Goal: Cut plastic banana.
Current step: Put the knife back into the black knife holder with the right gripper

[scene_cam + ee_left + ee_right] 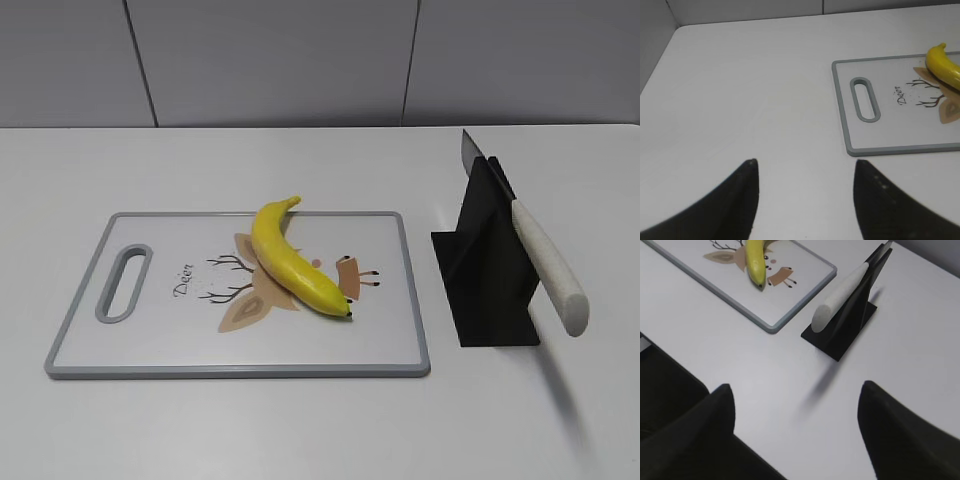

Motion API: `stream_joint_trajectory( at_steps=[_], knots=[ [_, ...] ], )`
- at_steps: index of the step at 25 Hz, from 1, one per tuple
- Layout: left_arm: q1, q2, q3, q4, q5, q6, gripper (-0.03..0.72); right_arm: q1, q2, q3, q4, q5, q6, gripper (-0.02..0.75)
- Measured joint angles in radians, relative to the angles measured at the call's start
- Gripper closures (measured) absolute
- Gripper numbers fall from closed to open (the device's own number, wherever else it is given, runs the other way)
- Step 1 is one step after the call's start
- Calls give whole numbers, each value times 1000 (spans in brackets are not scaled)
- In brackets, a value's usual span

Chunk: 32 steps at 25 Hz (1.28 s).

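Observation:
The plastic banana (295, 260) is whole, glossy yellow, and lies diagonally on the white cutting board (150, 345) with a grey rim and a deer print. It also shows in the left wrist view (945, 67) and the right wrist view (755, 262). A knife with a white handle (548, 265) rests slanted in a black stand (490, 270), right of the board; it also shows in the right wrist view (840, 297). My left gripper (805, 162) is open and empty over bare table, left of the board. My right gripper (797, 387) is open and empty, in front of the stand. Neither gripper shows in the exterior view.
The board has a handle slot (123, 283) at its left end. The white table (300, 430) reaches back to a grey panelled wall (300, 60). A dark part of the robot (665, 395) fills the lower left of the right wrist view.

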Motion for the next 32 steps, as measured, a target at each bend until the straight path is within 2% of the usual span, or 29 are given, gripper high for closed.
stream_joint_trajectory(
  at_steps=[7,21,24,32],
  knots=[
    [0,0,0,-1,0,0,104,0,-115,0,0,2,4,144],
    [1,0,0,-4,-1,0,104,-7,-121,0,-6,3,23,144],
    [1,0,0,-4,-1,0,104,-58,-121,0,-6,3,24,144],
    [1,0,0,-5,-1,0,111,-282,-121,0,-6,3,26,144]
  ],
)
